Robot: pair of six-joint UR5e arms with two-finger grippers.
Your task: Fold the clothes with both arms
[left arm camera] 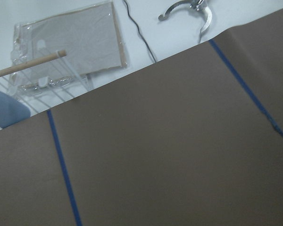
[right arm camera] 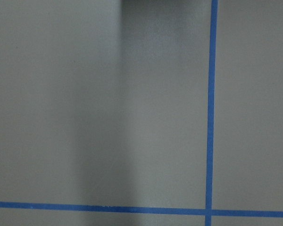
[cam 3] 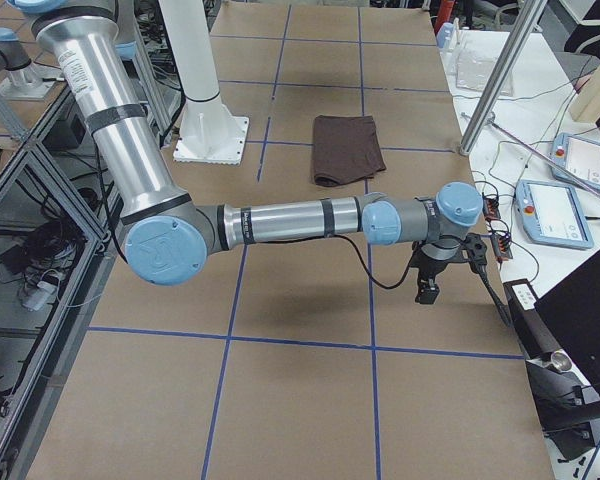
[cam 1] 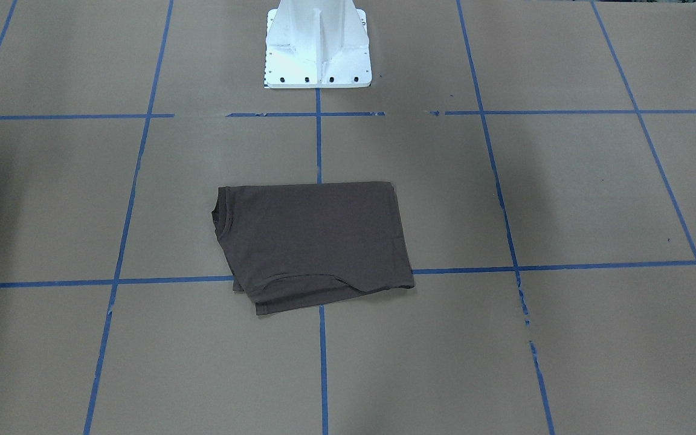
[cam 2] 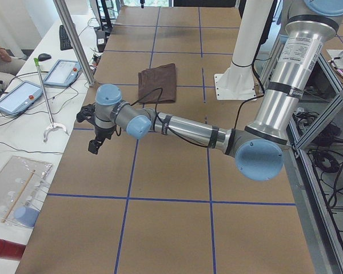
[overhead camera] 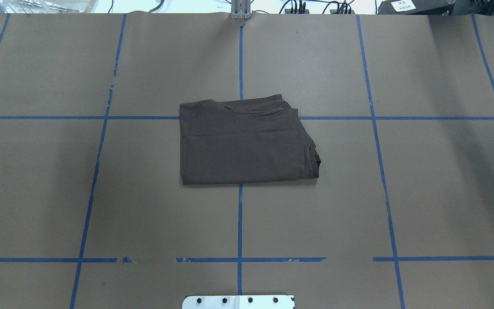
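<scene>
The dark brown T-shirt [cam 1: 312, 241] lies folded into a compact rectangle at the table's middle, collar toward the robot's right [overhead camera: 242, 143]. It also shows in the side views [cam 2: 157, 81] [cam 3: 347, 148]. My left gripper [cam 2: 97, 142] hangs over the table's left end, far from the shirt, with nothing seen in it. My right gripper [cam 3: 427, 290] hangs over the table's right end, also far from the shirt. Both show only in the side views, and both are open. The right wrist view shows only brown paper and blue tape; the left one also shows the side bench.
The white pedestal base [cam 1: 318, 48] stands behind the shirt. Blue tape lines [overhead camera: 239, 223] grid the brown paper. A side bench holds tablets [cam 2: 20, 97], a grabber tool [cam 2: 46, 114] and a plastic bag [left arm camera: 70, 42]. A metal post [cam 3: 495, 70] stands at the operators' side.
</scene>
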